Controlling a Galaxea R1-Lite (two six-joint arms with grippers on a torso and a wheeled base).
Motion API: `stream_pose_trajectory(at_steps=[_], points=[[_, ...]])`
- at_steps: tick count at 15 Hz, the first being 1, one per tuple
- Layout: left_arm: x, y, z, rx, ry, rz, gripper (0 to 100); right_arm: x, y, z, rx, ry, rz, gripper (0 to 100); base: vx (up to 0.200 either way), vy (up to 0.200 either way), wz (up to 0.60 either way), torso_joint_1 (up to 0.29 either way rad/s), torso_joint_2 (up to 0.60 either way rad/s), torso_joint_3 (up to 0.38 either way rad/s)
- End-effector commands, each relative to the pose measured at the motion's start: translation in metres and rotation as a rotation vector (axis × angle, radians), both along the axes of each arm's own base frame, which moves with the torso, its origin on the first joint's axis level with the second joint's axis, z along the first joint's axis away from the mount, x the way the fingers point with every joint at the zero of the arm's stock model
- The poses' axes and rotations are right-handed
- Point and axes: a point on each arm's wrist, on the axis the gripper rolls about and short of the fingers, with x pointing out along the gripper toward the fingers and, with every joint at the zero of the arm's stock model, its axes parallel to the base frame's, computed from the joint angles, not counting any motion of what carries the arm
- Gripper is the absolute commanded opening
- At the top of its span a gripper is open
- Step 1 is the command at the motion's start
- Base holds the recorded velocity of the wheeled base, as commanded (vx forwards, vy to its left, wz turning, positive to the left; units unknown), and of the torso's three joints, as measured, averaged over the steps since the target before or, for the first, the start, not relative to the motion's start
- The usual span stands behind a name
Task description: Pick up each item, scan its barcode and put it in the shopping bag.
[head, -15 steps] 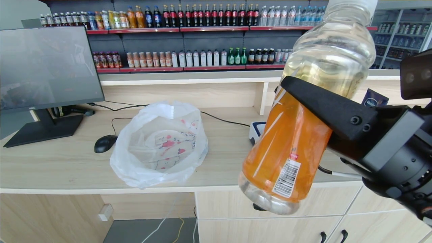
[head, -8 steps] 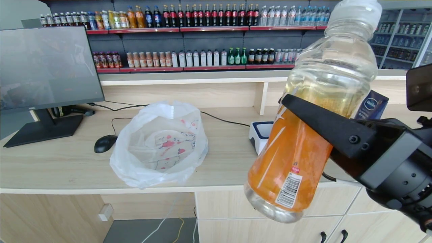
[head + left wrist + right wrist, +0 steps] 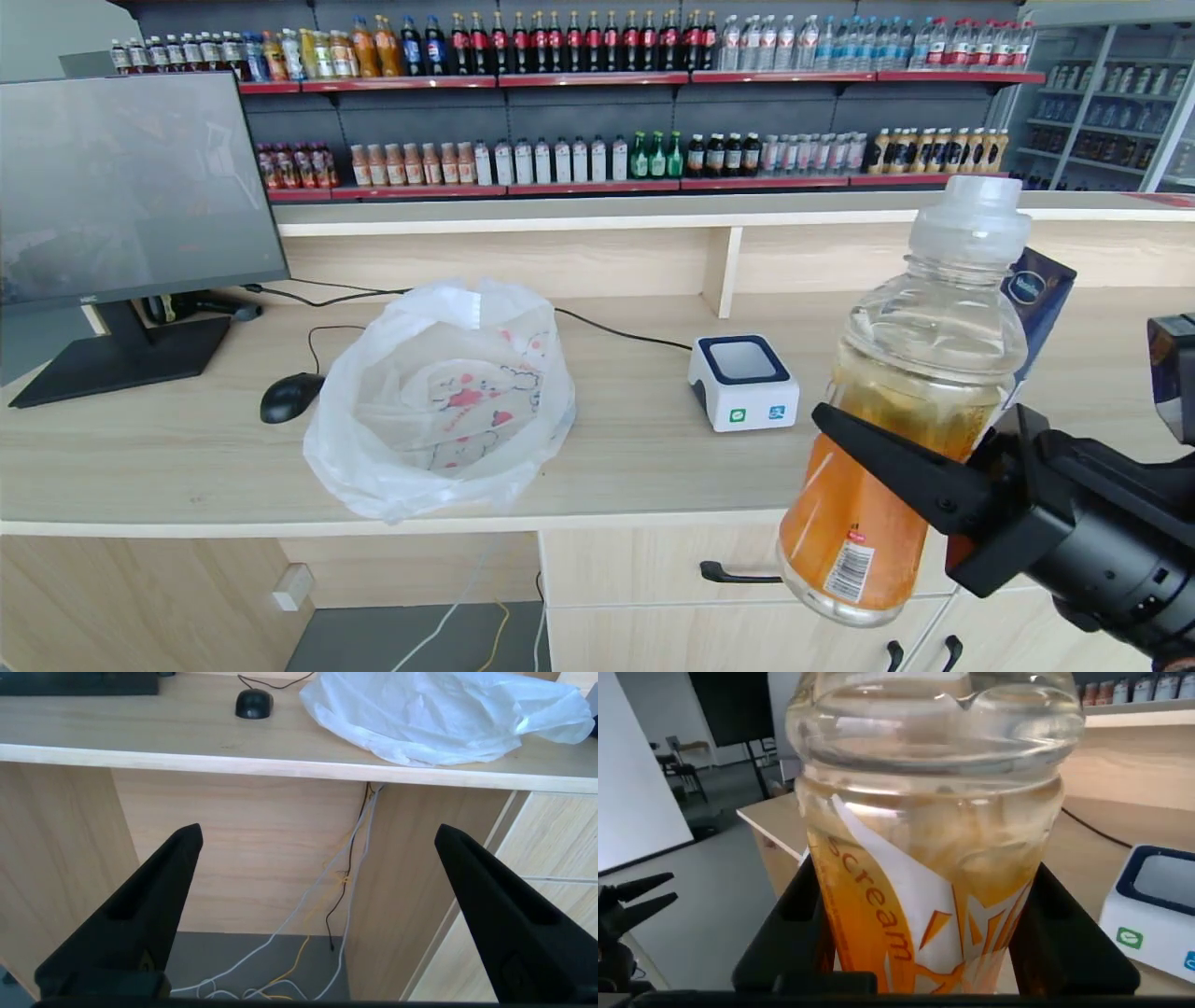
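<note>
— What lies around the work?

— A pale wooden counter [image 3: 607, 448] runs across the middle of the head view. At the far left stands a dark monitor [image 3: 131, 187], and a black mouse [image 3: 291, 397] lies just right of its foot. The white shopping bag [image 3: 443, 401] sits left of centre with its mouth open upward. A small white scanner [image 3: 742, 381] sits right of centre. Shelves [image 3: 597, 84] of drinks fill the top of the frame.

— And what stands between the bottle and the bag?

— The scanner does, on the counter between them in the frame. A blue tube stands right behind the bottle's shoulder.

— Where is the bottle?

— The bottle [image 3: 896, 448] is in the lower right of the head view, off the counter and in front of its edge. The right gripper [image 3: 868, 448] is clamped around its orange middle, with one black finger crossing the front.

— Which way does it point?

— It is nearly upright. Its long axis rises steeply from the base at lower left to the clear cap at upper right. The barcode label [image 3: 850, 569] near the base faces the head camera.

— And the other arm?

— The left gripper [image 3: 318, 905] is below the counter edge, jaws spread wide with nothing between them. Cables [image 3: 346, 877] hang behind it.
</note>
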Motion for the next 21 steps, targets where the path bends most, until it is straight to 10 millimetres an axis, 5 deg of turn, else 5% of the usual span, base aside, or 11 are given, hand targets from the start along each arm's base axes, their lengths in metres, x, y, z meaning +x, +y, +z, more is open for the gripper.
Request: stream_pose_trajectory(at_steps=[1, 3, 12, 21], points=[[0.000, 0.000, 0.000, 0.000, 0.000, 0.000, 100, -0.003, -0.018, -0.003, -0.025, -0.018, -0.081, 0, 0.000, 0.000, 0.00, 0.000, 0.00, 0.000], [0.000, 0.000, 0.000, 0.000, 0.000, 0.000, 100, 0.004, -0.040, -0.007, -0.111, -0.081, -0.230, 0, 0.000, 0.000, 0.00, 0.000, 0.00, 0.000], [0.000, 0.000, 0.000, 0.002, 0.000, 0.000, 100, -0.029, -0.061, -0.010, -0.164, -0.237, -0.310, 0, 0.000, 0.000, 0.00, 0.000, 0.00, 0.000], [0.000, 0.000, 0.000, -0.007, 0.000, 0.000, 100, -0.016, -0.074, -0.008, -0.170, -0.215, -0.425, 0, 0.000, 0.067, 0.00, 0.000, 0.00, 0.001]])
